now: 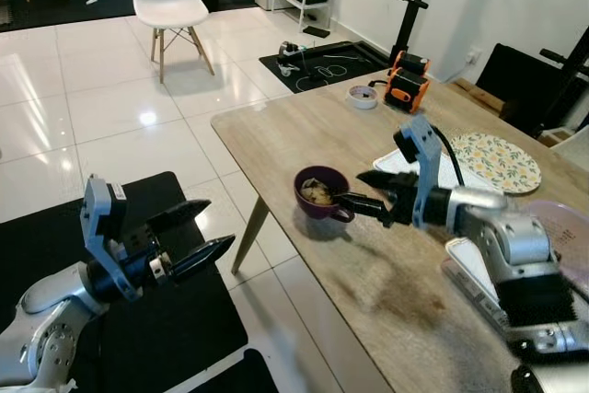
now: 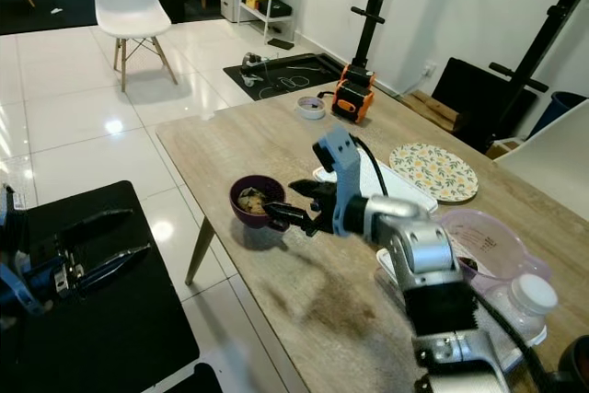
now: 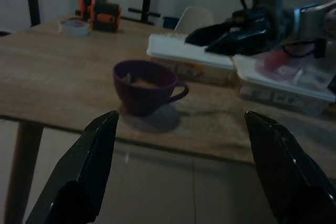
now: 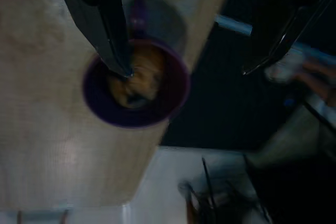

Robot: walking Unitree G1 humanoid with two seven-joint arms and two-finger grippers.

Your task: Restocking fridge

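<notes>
- Left eye view: the purple cup [image 1: 319, 192] stands upright near the wooden table's [image 1: 304, 131] front edge, with brownish food inside. The right gripper [image 1: 371, 193] is spread open right at the cup's handle side, holding nothing; I cannot tell whether a finger touches the handle. The cup looks rigid and light, likely smooth and a bit slippery; because it is uncovered and full, it should stay level. The handle or the rim wall looks like the sensible grip.
- Right eye view: same cup [image 2: 257, 201], same open fingers beside it. A clear measuring jug [image 2: 483, 238] and a white-capped bottle [image 2: 527, 299] are partly cut off behind the arm. No fridge can be made out.
- Left wrist view: the left gripper [image 3: 184, 145] hangs off the table's edge, fingers wide apart and empty, facing the cup [image 3: 144, 86]. This view is dim, so the food stays unclear.
- Right wrist view: blurred and dark; one finger [image 4: 102, 22] overlaps the cup's [image 4: 135, 82] rim, the other sits out over the dark mat [image 4: 220, 93], beyond the table edge. Contact cannot be judged.
</notes>
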